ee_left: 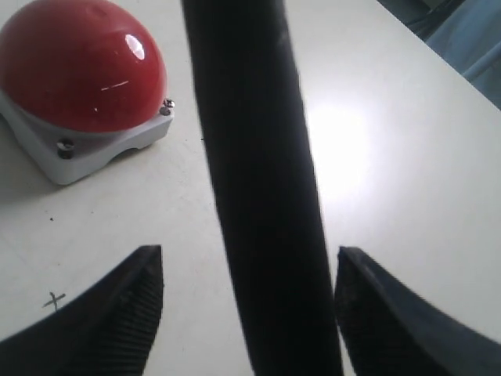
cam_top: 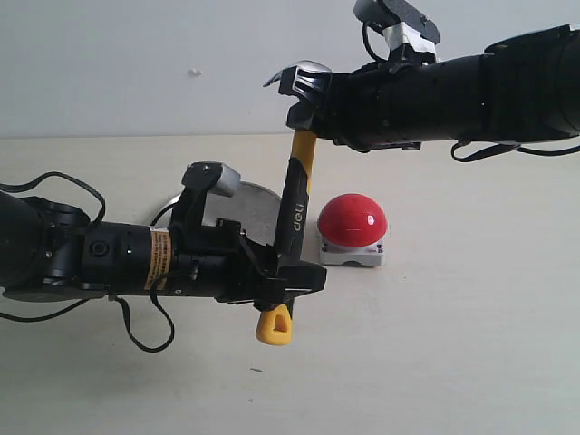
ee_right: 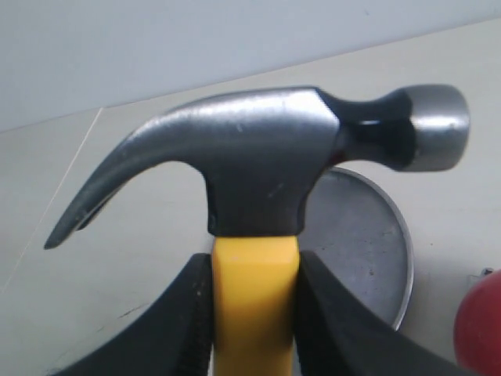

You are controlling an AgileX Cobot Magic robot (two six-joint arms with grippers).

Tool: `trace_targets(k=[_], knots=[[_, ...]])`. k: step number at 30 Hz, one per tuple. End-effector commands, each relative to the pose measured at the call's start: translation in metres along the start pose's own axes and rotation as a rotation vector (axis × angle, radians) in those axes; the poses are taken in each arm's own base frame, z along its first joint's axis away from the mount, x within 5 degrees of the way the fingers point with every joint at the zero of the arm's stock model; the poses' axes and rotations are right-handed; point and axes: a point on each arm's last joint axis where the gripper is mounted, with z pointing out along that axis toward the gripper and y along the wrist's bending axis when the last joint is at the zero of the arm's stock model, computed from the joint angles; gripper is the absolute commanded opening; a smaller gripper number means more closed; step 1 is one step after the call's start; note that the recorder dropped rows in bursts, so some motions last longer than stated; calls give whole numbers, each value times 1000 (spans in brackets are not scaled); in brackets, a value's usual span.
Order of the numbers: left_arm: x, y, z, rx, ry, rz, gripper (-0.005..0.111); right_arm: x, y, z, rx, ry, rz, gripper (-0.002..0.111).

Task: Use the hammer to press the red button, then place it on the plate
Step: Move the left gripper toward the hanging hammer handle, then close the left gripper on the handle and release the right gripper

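left claw [ee_left: 249,262] stands off the hammer [ee_left: 258,157], clear only wrist-side.

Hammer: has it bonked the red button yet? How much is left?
Done: the hammer is off the table, clamped at its yellow neck by the right gripper. In hand: the left gripper stands open around the black handle. Left, it seems: press the red button, then lay the hammer on the plate.
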Motion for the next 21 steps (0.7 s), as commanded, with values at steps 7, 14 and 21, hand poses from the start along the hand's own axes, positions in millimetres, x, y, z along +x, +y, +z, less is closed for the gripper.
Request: trace_targets(k=[7, 14, 21], knots=[[-4, -3, 1, 10, -29, -5, 7, -5, 8, -3, -41, -11, 6, 0], [-5, -2, 1, 6, -35, -9, 0, -5, 8, -3, -41, -11, 30, 7], [-5, -2, 1, 5, -38, -13, 0, -5, 8, -3, -43, -9, 73, 42]])
